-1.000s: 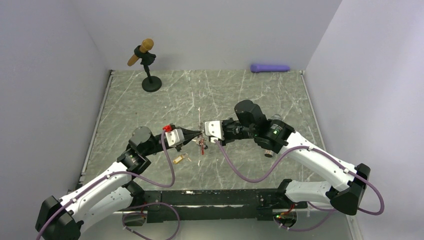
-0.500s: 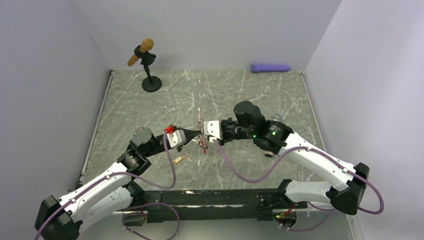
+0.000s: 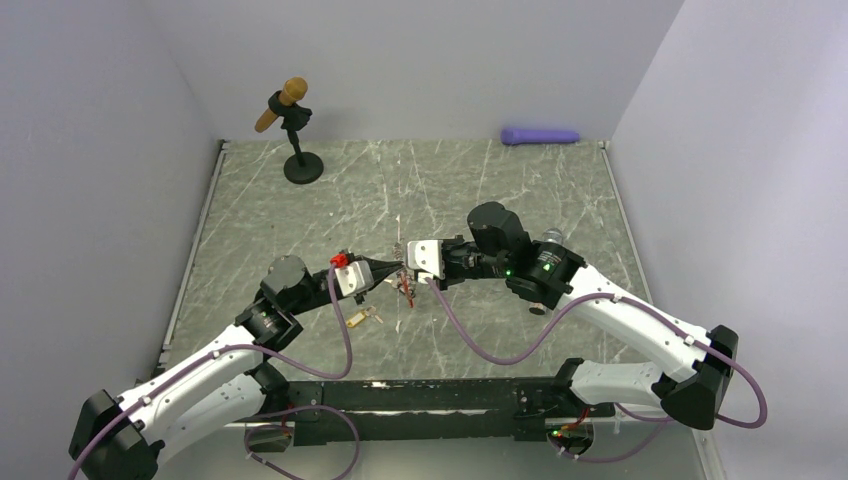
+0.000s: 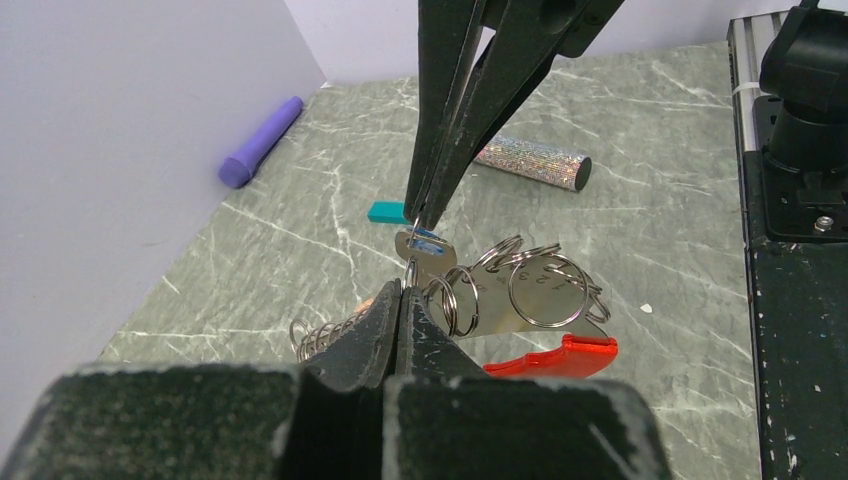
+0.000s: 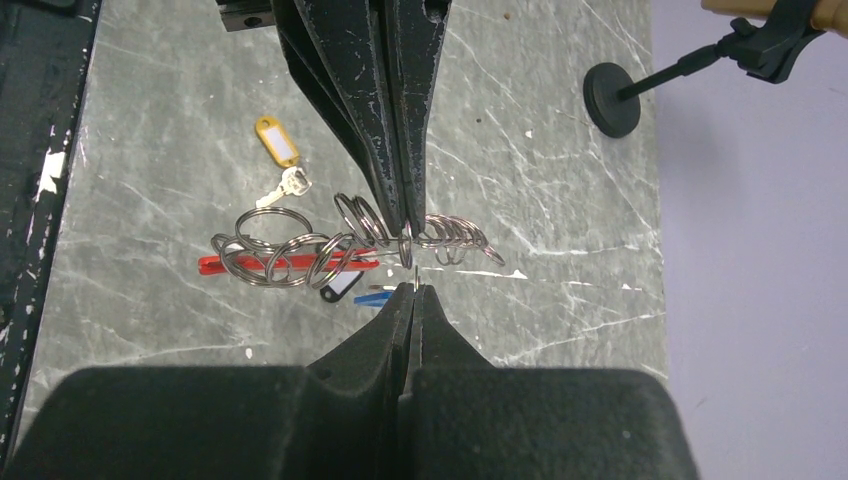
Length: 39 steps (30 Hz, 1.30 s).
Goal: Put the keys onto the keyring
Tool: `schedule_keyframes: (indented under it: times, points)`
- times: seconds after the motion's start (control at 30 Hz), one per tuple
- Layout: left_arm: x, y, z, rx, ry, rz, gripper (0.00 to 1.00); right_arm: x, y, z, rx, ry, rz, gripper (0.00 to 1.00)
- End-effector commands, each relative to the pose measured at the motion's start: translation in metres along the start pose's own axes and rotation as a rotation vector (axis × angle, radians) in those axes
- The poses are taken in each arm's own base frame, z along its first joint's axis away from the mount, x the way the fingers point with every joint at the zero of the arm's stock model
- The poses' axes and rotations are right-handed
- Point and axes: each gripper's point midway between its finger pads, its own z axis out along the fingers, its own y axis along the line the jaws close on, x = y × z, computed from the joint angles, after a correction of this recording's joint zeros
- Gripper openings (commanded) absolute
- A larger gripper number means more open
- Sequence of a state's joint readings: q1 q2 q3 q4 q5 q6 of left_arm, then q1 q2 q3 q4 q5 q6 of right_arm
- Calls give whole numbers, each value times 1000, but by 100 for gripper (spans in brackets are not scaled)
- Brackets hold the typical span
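Both arms meet tip to tip over the middle of the tabletop [image 3: 480, 190], and everything that matters sits in the small gap between them. The left jaws are closed on one silver ring of the keyring [image 4: 535, 290], pinching it partway along the bunched chain. The rest of the rings trail off to both sides of that grip, the red clip [image 4: 555, 356] to one side; I cannot tell whether they hang free or rest on the tabletop. The right jaws are closed too, with only a thin sliver of metal showing at their tips. The sliver reaches from their tips straight toward the left tips, so its long axis runs along the line joining the two arms, and its far end touches or nearly touches the pinched ring. Whether a key's hole is already over the wire there is too small to make out. I judge that the task here is to get a key onto the ring, with the left arm holding the ring steady. A blue tag [image 5: 372, 297] and a black tag [image 5: 340, 285] show just under the rings. A yellow-tagged key [image 5: 280, 150] lies apart on the tabletop, nearer the left arm and not yet on the ring.
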<state>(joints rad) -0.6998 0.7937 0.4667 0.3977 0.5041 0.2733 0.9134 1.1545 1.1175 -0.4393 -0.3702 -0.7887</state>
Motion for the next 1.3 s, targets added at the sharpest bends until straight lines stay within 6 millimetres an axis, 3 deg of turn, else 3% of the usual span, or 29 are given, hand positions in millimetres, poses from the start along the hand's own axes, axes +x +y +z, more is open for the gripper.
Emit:
schedule_keyframes:
  times: [0.0, 1.27]
  points:
    - [-19, 6, -1, -22, -59, 49, 0, -12, -7, -3, 36, -35, -6, 0]
    - [-22, 4, -1, -15, -72, 49, 0, -12, -1, 0, 10, -45, 14, 0]
